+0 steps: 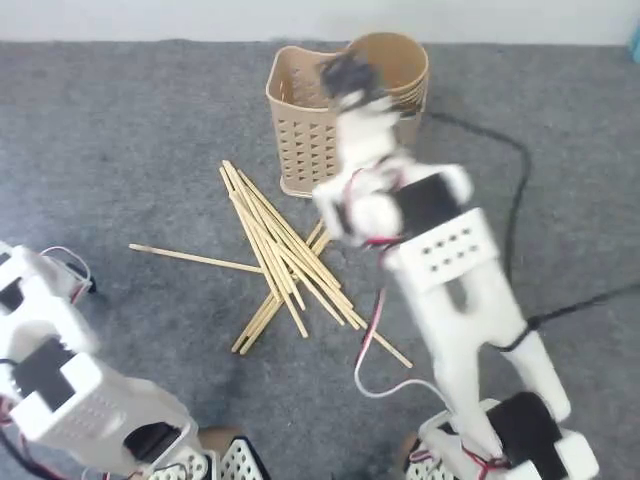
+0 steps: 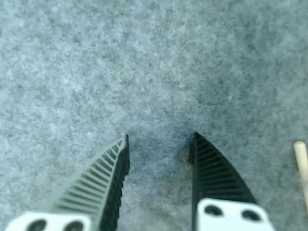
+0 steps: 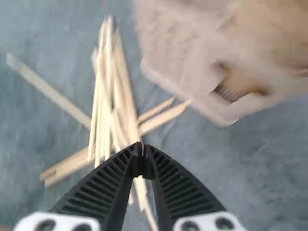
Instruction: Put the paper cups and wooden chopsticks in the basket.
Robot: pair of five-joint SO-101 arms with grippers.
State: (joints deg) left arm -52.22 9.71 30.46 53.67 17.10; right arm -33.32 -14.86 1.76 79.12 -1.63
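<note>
High view: pale, criss-crossed wooden chopsticks (image 1: 283, 255)

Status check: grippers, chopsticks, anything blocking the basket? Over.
Left gripper open over carpet. Right gripper shut, high by basket. Wooden chopsticks piled on carpet beside basket; no obstacle between them.

The left gripper (image 2: 160, 139) and right gripper (image 3: 142, 147) are black, ribbed, pointed. Behind each claw sit white shells (image 1: 455, 250), black motors (image 1: 425, 200) and red wires (image 1: 370, 335).
</note>
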